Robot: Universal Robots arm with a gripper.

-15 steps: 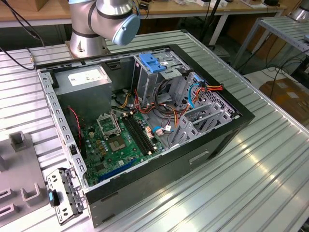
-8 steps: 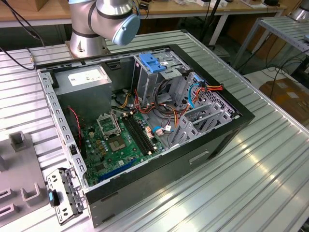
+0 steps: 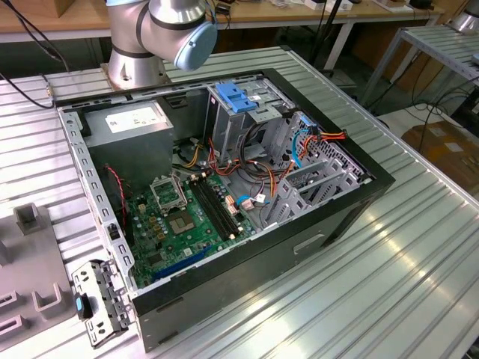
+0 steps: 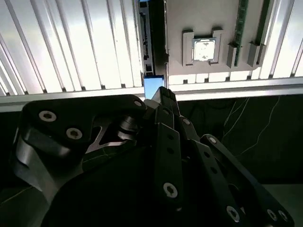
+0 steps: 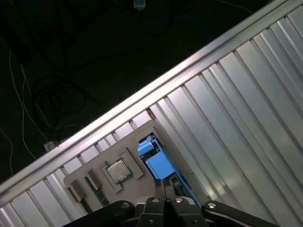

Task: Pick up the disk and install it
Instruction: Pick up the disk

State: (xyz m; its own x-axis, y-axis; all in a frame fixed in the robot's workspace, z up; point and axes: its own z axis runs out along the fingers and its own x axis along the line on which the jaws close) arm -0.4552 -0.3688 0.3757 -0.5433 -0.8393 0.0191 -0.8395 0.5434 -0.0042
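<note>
1. The gripper (image 5: 164,185) has its two fingers pressed together with nothing between them.
2. Just past the fingertips sits the disk (image 5: 158,165), a narrow strip with a blue end, slotted in a grey tray (image 5: 132,137).
3. A processor chip (image 5: 118,171) lies beside it on that tray.
4. The tray rests on the ribbed metal table (image 5: 236,118).
5. In the exterior view, the open computer case (image 3: 247,262) fills mid-frame, with the arm's base (image 3: 150,37) at the top.

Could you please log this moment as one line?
hand: shut, near disk's blue end | disk: on edge in grey tray, not gripped | computer case: open, disk not installed
</note>
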